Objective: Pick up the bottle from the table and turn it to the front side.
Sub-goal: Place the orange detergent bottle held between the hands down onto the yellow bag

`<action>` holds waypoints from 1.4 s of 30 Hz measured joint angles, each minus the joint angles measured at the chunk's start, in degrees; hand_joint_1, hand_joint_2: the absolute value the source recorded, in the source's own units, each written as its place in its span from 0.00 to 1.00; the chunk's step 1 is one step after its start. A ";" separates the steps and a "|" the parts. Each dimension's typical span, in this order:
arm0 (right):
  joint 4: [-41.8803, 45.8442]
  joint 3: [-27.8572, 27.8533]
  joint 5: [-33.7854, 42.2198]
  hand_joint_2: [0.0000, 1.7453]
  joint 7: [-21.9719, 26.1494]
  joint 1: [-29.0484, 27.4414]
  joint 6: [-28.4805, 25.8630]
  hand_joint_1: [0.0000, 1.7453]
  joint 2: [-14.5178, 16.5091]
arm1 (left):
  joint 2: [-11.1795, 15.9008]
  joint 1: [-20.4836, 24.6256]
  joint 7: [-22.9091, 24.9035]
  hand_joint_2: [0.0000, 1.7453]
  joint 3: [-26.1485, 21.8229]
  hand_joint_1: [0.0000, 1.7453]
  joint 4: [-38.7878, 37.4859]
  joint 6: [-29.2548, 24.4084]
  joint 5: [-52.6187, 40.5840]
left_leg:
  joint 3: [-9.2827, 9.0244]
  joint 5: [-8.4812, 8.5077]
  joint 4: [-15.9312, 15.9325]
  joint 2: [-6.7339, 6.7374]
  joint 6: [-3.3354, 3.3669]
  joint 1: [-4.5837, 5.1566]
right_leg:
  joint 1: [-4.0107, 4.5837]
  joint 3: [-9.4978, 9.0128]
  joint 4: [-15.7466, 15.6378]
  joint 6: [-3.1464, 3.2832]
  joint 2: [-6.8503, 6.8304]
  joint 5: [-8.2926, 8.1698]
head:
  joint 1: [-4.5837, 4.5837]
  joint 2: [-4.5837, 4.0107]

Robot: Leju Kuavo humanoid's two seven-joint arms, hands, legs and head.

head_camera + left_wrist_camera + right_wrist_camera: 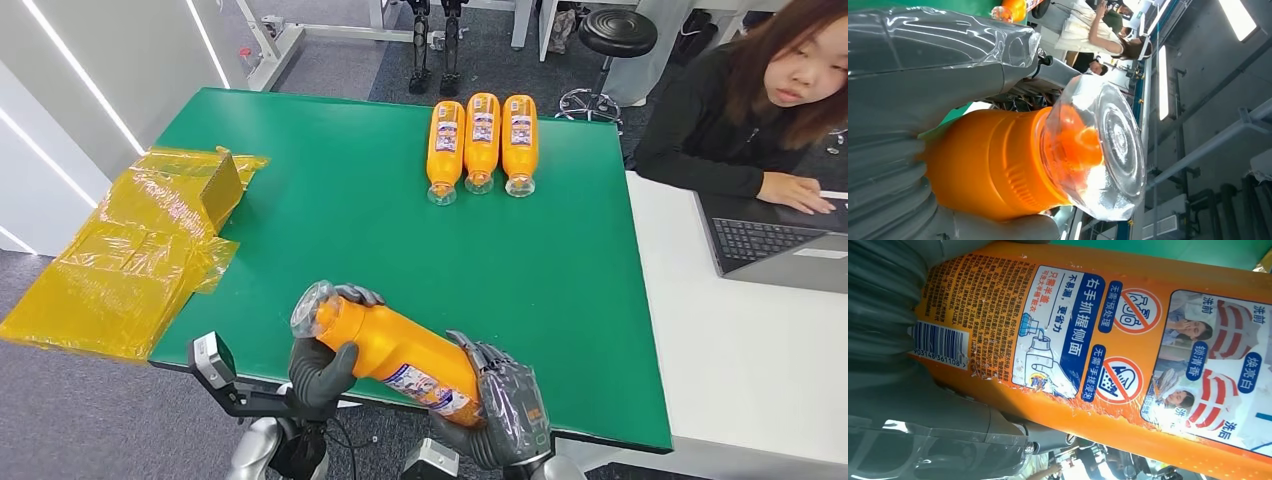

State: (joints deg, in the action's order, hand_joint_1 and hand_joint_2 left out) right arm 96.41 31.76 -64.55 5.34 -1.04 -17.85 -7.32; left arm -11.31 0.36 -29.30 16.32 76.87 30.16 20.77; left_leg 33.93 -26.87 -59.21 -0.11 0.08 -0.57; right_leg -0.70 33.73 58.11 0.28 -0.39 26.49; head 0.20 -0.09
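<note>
- Closest to the robot, the tall orange plastic bottle with a clear domed cap point(385, 350) is off the green mat-covered surface point(340, 220), held slanting above its near edge between both hands.
- The left hand point(322, 372) is wrapped around the neck end just below the cap, and the right hand point(505, 405) is clamped around the base end; holding both ends looks like the way to roll the bottle about its long axis.
- In the right wrist view, the printed back label with barcode and instruction pictures point(1088, 340) faces that camera, so I judge the front side is not yet presented and some turning remains.
- To the left, crumpled yellow plastic bags point(130, 250) drape over the surface's edge, well apart from the work.
- At the far side, three more orange bottles point(482, 145) lie side by side, caps toward the robot, probably waiting as a neat row.
- Beyond, on the right, a person in a dark top point(740, 110) sits at a laptop point(775, 245) on a white desk point(740, 350).
</note>
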 joint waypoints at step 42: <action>1.11 0.56 0.72 1.00 1.74 0.28 -2.60 0.00 3.91 | 4.68 8.61 -4.92 1.00 -3.18 1.00 -0.04 -23.31 -27.77 | 0.00 0.04 0.00 0.00 -0.04 -0.01 | 0.01 -0.01 0.04 0.02 0.00 -0.01 | 0.00 0.00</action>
State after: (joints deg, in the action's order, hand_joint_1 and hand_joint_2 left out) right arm 97.51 32.32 -63.83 7.09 -0.76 -20.45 -3.41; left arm -6.62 8.97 -34.22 13.14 76.83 6.84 -7.00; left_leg 33.92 -26.84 -59.21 -0.12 0.04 -0.58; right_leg -0.70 33.73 58.15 0.30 -0.39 26.48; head 0.20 -0.09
